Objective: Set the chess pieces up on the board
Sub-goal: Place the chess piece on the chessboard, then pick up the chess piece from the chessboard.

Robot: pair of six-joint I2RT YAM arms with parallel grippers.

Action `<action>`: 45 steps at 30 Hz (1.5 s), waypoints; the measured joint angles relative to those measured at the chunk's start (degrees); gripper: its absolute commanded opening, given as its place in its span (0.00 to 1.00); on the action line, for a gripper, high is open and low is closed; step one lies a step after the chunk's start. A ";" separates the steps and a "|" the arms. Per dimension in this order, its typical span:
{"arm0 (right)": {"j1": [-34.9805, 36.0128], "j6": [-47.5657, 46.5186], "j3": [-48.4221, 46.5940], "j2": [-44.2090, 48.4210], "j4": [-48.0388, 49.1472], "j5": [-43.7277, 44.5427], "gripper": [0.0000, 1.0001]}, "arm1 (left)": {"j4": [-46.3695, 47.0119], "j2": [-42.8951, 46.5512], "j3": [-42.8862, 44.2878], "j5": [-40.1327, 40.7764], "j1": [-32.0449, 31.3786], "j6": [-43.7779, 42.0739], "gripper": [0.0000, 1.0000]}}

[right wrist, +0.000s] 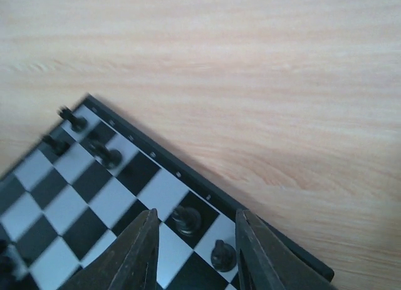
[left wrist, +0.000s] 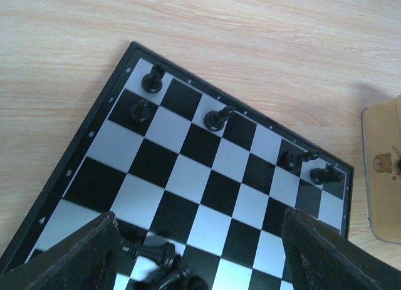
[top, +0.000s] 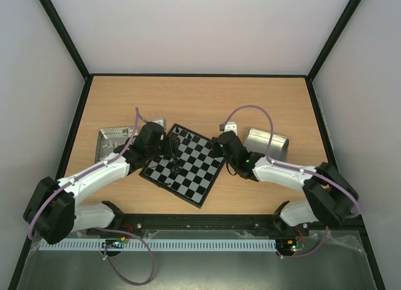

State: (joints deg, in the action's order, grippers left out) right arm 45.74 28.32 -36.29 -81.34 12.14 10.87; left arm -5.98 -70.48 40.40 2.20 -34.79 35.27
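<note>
The board [top: 185,165] is lying askew in the middle of the wood-grain worktop [top: 188,96], its glossy black and silvery checks set inside a thin black rim. The right hand [right wrist: 197,212] is hanging over one corner, fingers apart around an upright piece [right wrist: 186,220] and touching it on neither side. The left hand [left wrist: 199,213] is hovering wide apart above some toppled pieces [left wrist: 156,262]. Judgement: the pieces are looking tiny, smooth and narrow-waisted, so lifting straight up seems wise, sparing the neighbour [right wrist: 223,255] standing just beside.
</note>
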 measured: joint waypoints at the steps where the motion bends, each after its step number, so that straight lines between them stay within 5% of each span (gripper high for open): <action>1: 0.00 0.37 -0.33 1.55 -0.72 0.02 0.36 | -0.48 0.17 0.00 -0.02 0.07 0.26 0.73; 12: 0.02 7.02 -3.19 12.61 -14.23 -3.26 0.46 | -15.02 5.07 0.02 -0.11 0.35 7.67 0.60; 23: 0.04 12.70 -13.31 9.60 -26.80 -11.56 0.46 | -37.07 4.96 6.16 -3.54 -5.11 22.12 0.73; 34: 0.04 15.87 1.29 15.28 -20.55 -15.72 0.44 | -21.77 27.45 -22.10 -3.17 -6.08 39.23 0.76; 45: 0.04 18.58 1.31 21.77 -17.49 -16.24 0.42 | -8.55 29.33 -25.35 -0.98 -6.05 47.08 0.71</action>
State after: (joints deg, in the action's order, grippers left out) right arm 45.78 46.89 -34.98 -59.57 -5.34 -5.37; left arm -14.52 -41.15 15.05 1.21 -40.84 82.35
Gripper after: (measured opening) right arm 0.429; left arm 0.744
